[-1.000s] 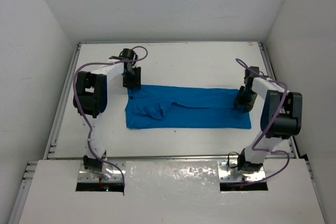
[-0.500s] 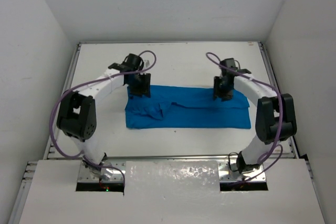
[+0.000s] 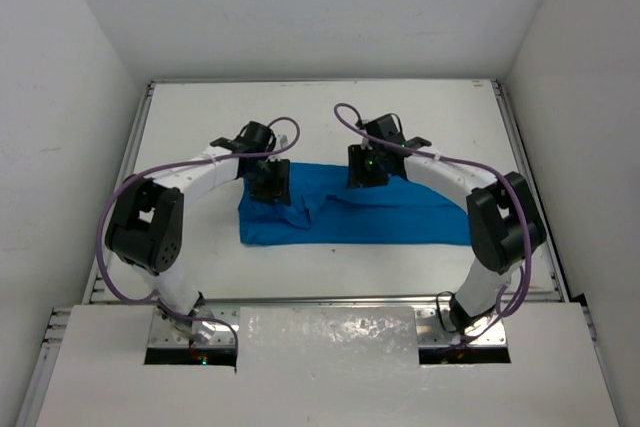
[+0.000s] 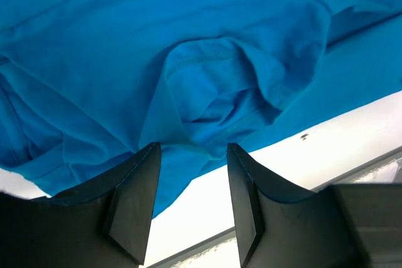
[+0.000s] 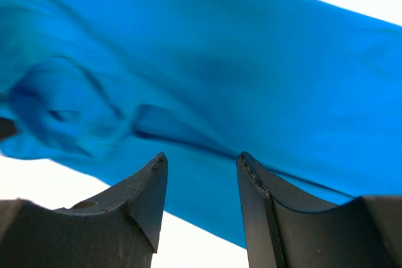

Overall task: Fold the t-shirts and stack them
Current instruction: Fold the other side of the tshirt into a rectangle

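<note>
On the white table [image 3: 400, 112], the left arm [image 3: 195, 173] curved in from the left side, a purple cable [image 3: 122, 197] looped along it. The left gripper [image 3: 270, 182] pointed down over the far left corner of the t-shirt [image 3: 400, 212]. In the left wrist view the left gripper [image 4: 191, 147] had its two dark fingers [image 4: 135, 199] standing apart. Nothing was caught between them; the gap showed cloth and bare table [image 4: 326, 136] beneath. Whether the tips touched the fabric could not be told.

The bright blue t-shirt lay as a long band across the middle of the table, running left to right. Its left end was bunched and creased, and its right part lay flatter. Under the left gripper, the t-shirt [image 4: 125, 42] rose in a rumpled fold with a stitched hem [image 4: 201, 61] curling round a hollow. A small dark speck [image 4: 304, 136] sat on the table just beside the cloth's edge.

Further right, the right gripper [image 3: 366, 169] hung over the far edge of the t-shirt, about midway along its length. The right arm [image 3: 450, 172] reached in from the right side. Seen from the right wrist, the right gripper [image 5: 202, 158] was likewise spread, with no cloth pinched. Smooth blue t-shirt [image 5: 251, 61] filled most of that view, and white table [image 5: 63, 180] showed at the lower left.
</note>
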Motion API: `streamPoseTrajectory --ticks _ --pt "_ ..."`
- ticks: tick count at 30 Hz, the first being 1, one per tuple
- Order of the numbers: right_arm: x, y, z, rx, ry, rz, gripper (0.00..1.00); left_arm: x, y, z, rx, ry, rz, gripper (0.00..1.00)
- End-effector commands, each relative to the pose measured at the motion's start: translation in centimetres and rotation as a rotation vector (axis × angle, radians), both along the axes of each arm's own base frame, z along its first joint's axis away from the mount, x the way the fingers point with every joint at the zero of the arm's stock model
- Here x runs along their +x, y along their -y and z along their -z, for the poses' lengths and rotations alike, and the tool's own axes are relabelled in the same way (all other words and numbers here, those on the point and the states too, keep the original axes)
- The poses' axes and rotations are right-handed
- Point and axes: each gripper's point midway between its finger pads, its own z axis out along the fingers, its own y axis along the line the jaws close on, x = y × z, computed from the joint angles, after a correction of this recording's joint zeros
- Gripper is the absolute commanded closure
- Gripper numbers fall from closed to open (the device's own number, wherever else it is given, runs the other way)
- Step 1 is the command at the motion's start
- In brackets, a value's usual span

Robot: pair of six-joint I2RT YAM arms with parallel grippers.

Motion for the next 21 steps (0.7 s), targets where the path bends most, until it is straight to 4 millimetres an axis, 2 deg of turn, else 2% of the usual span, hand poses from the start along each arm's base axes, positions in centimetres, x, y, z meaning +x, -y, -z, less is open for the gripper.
streamPoseTrajectory --ticks 1,4,5,8,9,10,13,16,19,20,21 --pt "1.9 -3.9 -2.3 0.15 0.062 0.02 0.53 0.3 0.3 -1.0 -0.015 0.062 0.0 0.55" --pt "1.5 -6.0 -2.0 0.197 0.024 0.053 0.52 -0.3 0.0 -0.1 0.002 0.046 0.002 0.61" --pt "1.3 -6.4 -1.3 0.197 -0.009 0.081 0.52 -0.4 -0.1 -0.1 0.003 0.047 0.002 0.73" --pt "0.4 -7.5 -0.4 0.184 -0.071 0.109 0.51 -0.8 -0.4 -0.8 0.003 0.071 -0.001 0.9" --pt "0.1 -7.6 -0.2 0.175 -0.086 0.114 0.49 -1.2 -0.6 -0.9 0.006 0.073 0.0 0.92" --pt "-0.3 -7.9 -0.2 0.17 -0.09 0.112 0.49 -1.2 -0.7 -1.5 0.003 0.094 0.0 0.93" --pt "-0.7 -8.2 0.2 0.17 -0.097 0.131 0.48 -2.0 -1.2 -1.8 0.018 0.098 0.008 0.93" --pt "-1.1 -8.9 0.7 0.198 -0.122 0.154 0.48 -2.5 -1.3 -1.8 0.009 0.094 0.013 0.93" --pt "-0.8 -9.9 0.1 0.208 -0.101 0.174 0.48 -3.0 -1.2 -1.5 -0.002 0.089 0.012 0.94" --pt "-1.1 -9.8 0.7 0.185 -0.128 0.185 0.48 -3.0 -1.4 -1.3 0.005 0.085 0.004 0.93" --pt "-1.3 -10.0 0.8 0.178 -0.143 0.193 0.48 -2.9 -1.5 -1.3 0.01 0.089 -0.001 0.83"
